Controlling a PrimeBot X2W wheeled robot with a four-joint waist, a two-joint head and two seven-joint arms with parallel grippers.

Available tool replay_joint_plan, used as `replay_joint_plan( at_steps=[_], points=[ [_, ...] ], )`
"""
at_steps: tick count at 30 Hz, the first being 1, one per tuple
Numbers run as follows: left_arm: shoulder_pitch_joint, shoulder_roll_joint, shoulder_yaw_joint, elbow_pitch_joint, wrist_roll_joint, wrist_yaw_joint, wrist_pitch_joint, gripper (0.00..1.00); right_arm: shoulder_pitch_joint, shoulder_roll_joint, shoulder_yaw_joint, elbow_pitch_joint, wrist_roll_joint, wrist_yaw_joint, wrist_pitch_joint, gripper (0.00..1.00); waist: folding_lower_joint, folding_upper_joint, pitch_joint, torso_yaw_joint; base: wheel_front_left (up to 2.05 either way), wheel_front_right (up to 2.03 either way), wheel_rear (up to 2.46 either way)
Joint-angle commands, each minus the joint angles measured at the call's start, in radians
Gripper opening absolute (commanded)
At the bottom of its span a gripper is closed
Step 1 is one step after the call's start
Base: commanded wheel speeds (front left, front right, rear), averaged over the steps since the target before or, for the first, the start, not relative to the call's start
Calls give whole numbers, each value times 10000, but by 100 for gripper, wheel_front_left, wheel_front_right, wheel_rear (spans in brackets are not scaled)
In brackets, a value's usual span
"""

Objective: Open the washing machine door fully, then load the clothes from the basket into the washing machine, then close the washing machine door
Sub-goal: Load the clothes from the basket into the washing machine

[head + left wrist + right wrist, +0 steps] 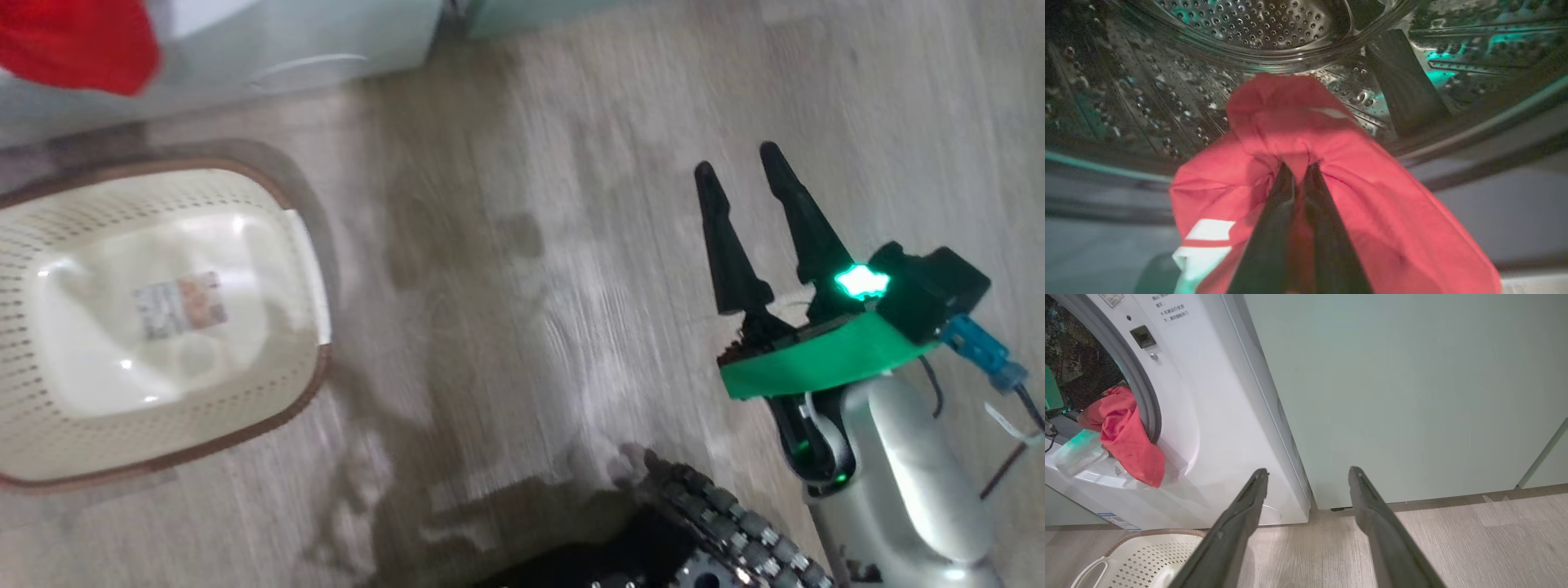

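- In the head view, which is blurred, you see a piece of the red clothes (77,41) at the upper left corner.
- Below it, at the left of the frame, the basket (49,237) stands on the wooden floor (531,245), its label sticker showing on the bare bottom.
- At the right of the frame, the right tool (736,158) hangs over the floor, well apart from the basket, its two dark fingers spread wide.
- In the left wrist view, the left tool (1299,169) at the bottom centre is pressed together, pinching a fold of the clothes. The fabric drapes down both sides of the fingers, with white stripes at the lower left.
- Behind the cloth, across the top of that frame, you see the perforated steel drum (1249,20).
- In the right wrist view, the washing machine (1216,416) fills the left of the frame. The clothes hang out of its mouth over the grey gasket and down the white front.
- Just to its right stands a pale green cabinet (1392,396).
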Motion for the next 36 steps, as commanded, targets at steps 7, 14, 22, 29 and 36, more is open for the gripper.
replay_joint_plan(
  at_steps=[7,14,22,29,36],
  points=[
    [-2233,1619,366,-91,574,-13,-62,0,-437,3,614,-64,583,0,-206,100,-2,0,1334,-1035,0,0,0],
    [-3560,2045,512,-209,1009,163,-1350,0,-677,3,836,-427,930,0,-212,100,-2,0,2000,-1380,0,0,0],
    [-4234,2331,276,177,1653,100,-2986,0,-775,3,968,-568,1058,0,-213,100,-2,0,2285,-1541,0,0,0],
    [-3845,2199,285,1316,1422,77,-3118,0,-676,3,983,-535,1038,0,-213,100,-2,0,2198,-1428,0,0,0],
    [-3731,1897,247,1922,1056,-161,-2787,100,-698,3,956,-489,931,0,-213,100,-2,0,2062,-1287,0,0,0]
  ],
)
